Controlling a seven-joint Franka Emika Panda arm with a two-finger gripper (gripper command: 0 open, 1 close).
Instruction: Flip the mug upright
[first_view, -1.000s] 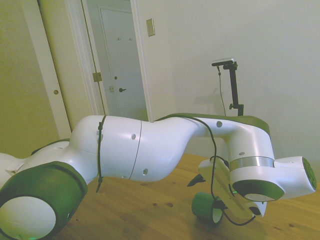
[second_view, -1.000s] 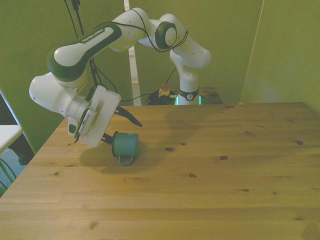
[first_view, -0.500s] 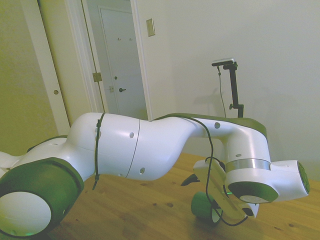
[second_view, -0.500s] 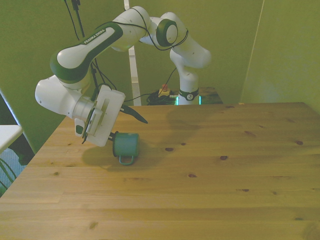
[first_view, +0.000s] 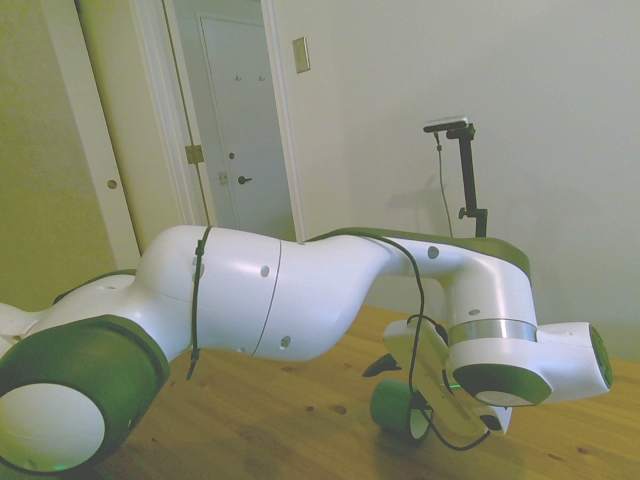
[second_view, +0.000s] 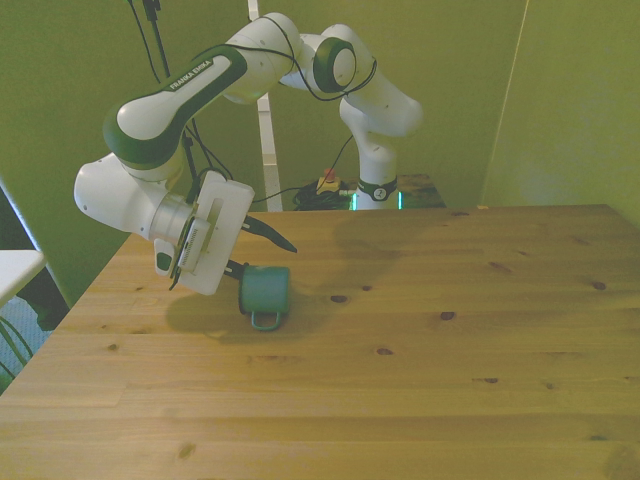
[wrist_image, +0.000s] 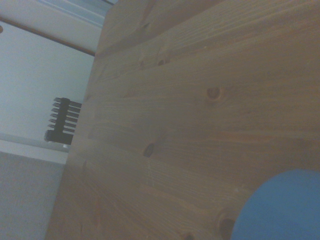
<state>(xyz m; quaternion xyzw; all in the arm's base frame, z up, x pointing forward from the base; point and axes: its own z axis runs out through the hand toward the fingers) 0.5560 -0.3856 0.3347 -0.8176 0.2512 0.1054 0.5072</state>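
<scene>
Mug (second_view: 266, 291) lies on its side on the wooden table (second_view: 420, 380), toward the front view's left, loop handle facing the camera there. Gripper (second_view: 258, 250) sits tilted just beside it with fingers spread wide, one dark finger (second_view: 268, 235) above the mug, the other low at its end. Nothing held. Wrist view shows the mug only as a blurred blue patch (wrist_image: 280, 207).

The mug (second_view: 265, 291) lies on its side on the table (second_view: 420, 380), handle toward the camera in the front view, one jaw above it, the other at its mouth.
</scene>
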